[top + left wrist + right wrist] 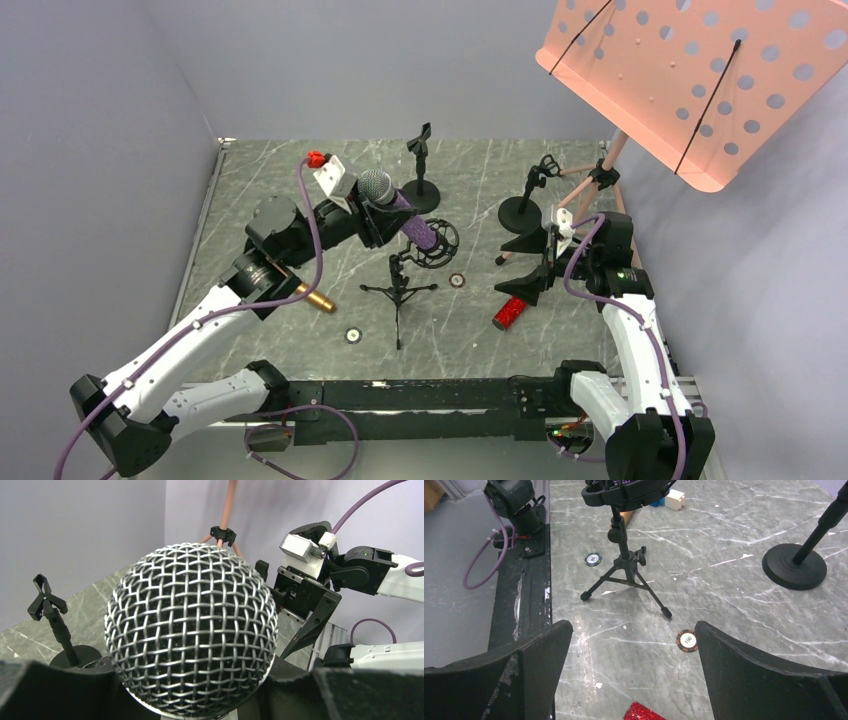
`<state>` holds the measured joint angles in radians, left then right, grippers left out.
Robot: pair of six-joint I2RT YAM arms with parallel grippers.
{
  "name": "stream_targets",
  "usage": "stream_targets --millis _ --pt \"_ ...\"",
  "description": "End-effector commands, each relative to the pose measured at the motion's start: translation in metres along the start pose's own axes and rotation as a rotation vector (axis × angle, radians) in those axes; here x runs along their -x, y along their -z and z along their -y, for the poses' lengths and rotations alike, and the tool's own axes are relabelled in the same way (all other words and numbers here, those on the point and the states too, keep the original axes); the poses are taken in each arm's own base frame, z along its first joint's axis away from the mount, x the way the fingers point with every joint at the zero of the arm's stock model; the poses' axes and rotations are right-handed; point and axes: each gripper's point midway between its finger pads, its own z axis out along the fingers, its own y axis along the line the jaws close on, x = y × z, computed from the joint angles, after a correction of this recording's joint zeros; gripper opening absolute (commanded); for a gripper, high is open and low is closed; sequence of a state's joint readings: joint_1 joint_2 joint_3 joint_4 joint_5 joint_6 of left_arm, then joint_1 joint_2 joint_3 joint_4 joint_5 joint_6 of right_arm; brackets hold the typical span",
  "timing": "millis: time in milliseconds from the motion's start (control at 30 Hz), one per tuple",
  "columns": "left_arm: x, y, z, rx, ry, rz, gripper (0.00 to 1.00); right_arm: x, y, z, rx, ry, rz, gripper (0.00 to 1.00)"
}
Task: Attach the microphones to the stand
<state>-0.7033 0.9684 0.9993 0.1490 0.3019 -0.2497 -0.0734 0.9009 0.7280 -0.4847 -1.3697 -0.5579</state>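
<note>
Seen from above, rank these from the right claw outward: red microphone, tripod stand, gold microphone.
1. The red microphone, just below the right gripper.
2. The tripod stand, at the table's centre.
3. The gold microphone, on the far left side.

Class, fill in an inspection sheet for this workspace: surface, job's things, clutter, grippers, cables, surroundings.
Surface: grey marbled table, white streaks.
Job's things: purple microphone tilted, its tail at the tripod stand ring, seating unclear; red microphone lying flat; gold microphone lying partly under the left arm; two round-base stands unloaded.
Clutter: two poker chips.
Grippers: left gripper shut on purple microphone; right gripper open, over red microphone.
Cables: purple cable along each arm.
Surroundings: pink music stand; grey walls.
</note>
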Motion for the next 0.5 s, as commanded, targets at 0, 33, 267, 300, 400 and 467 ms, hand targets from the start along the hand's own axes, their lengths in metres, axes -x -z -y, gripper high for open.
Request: stream_targets --millis 0,33,267,300,400,467 --pt "0.018 -0.004 0.008 -0.044 -0.008 0.028 0.00 0.008 0.000 -0.003 0.021 0.060 0.025 1.00" --pt "0.014 -0.004 0.008 -0.044 -0.005 0.020 0.00 0.008 0.000 -0.003 0.022 0.061 0.025 1.00" --pt "-0.008 -0.008 0.007 -0.068 -0.001 -0.031 0.00 0.007 0.000 -0.003 0.023 0.060 0.025 1.00" --pt "-0.010 -0.009 0.007 -0.072 -0.004 -0.038 0.00 0.007 0.000 -0.003 0.023 0.059 0.025 1.00" --pt "-0.018 -0.012 0.005 -0.078 -0.013 -0.069 0.00 0.007 0.000 -0.003 0.023 0.061 0.025 1.00" --pt "-0.025 -0.014 0.004 -0.083 -0.013 -0.093 0.00 0.006 0.000 -0.003 0.024 0.060 0.024 1.00"
